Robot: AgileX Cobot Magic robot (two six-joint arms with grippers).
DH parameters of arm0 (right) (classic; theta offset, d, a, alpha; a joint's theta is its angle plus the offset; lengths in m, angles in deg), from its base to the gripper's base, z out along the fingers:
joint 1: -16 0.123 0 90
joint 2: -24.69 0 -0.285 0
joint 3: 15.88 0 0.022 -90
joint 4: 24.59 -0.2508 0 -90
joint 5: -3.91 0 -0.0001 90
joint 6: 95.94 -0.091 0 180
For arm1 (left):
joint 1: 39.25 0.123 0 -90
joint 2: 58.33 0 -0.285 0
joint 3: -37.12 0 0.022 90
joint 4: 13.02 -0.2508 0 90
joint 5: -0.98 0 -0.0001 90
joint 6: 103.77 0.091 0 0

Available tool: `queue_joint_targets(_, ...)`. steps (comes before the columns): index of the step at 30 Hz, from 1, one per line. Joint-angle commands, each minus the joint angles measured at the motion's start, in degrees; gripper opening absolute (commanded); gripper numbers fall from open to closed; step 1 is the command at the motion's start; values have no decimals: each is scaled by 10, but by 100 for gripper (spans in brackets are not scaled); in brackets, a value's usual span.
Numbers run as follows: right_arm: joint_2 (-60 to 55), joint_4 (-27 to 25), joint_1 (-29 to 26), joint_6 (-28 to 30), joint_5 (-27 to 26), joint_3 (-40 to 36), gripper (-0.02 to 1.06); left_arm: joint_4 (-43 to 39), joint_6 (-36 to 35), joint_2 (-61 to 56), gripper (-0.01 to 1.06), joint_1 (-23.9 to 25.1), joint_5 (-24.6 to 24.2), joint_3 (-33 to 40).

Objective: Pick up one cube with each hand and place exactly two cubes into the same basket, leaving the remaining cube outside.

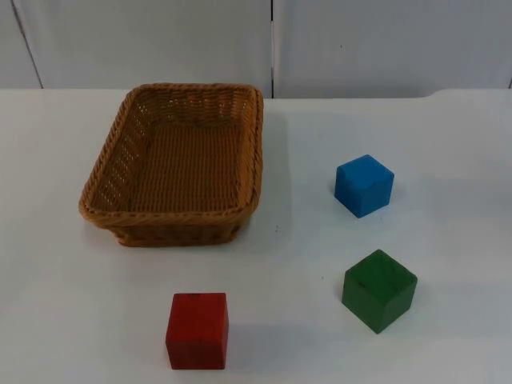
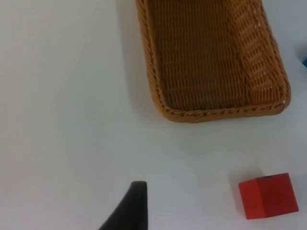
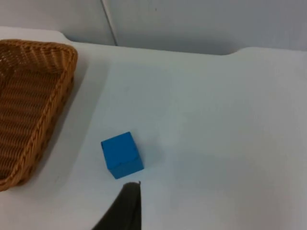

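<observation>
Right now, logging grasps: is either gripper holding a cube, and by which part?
Nothing is held. The red cube, blue cube and green cube all sit on the table, outside the wicker basket.

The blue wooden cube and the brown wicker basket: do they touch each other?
Apart. In the top view, bare white table lies between the blue wooden cube and the brown wicker basket; the right wrist view shows the same gap.

Bright, even, diffuse light; soft short shadows beside the basket (image 1: 176,164) and cubes; mild glare off the white table (image 1: 448,240); slightly soft focus in wrist views.
</observation>
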Motion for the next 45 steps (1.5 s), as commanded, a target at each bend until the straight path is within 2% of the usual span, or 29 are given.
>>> queue_joint_targets(1,-20,-3,9,8,14,22,104,28,21,9,101,0,2,-4)
queue_joint_targets(3,-31,1,18,9,15,32,104,34,29,14,101,-1,2,-4)
queue_joint_targets(8,-112,7,99,22,16,87,104,59,50,37,101,-2,0,-4)
queue_joint_targets(11,-142,17,129,22,19,108,104,59,52,44,101,-15,2,-4)
queue_joint_targets(14,-188,38,171,22,19,142,104,58,54,60,101,-57,12,-4)
queue_joint_targets(15,-188,38,171,22,19,142,104,58,54,60,101,-57,12,-4)
queue_joint_targets(17,-218,50,192,22,27,164,104,54,52,76,101,-89,23,-4)
queue_joint_targets(20,-261,64,211,19,41,198,104,16,19,103,101,-142,56,-4)
queue_joint_targets(21,-261,64,211,19,41,198,104,16,19,103,101,-142,56,-4)
queue_joint_targets(25,-313,69,215,19,58,239,104,-44,-59,149,101,-208,94,-4)
queue_joint_targets(31,-365,79,215,19,66,271,104,-48,-84,210,101,-264,130,-4)
queue_joint_targets(36,-398,81,215,13,63,279,104,-66,-84,263,101,-292,148,-4)
queue_joint_targets(41,-438,109,215,2,56,279,104,-62,-88,321,101,-297,174,-4)
queue_joint_targets(45,-463,112,215,2,41,279,104,-62,-100,352,101,-297,178,-4)
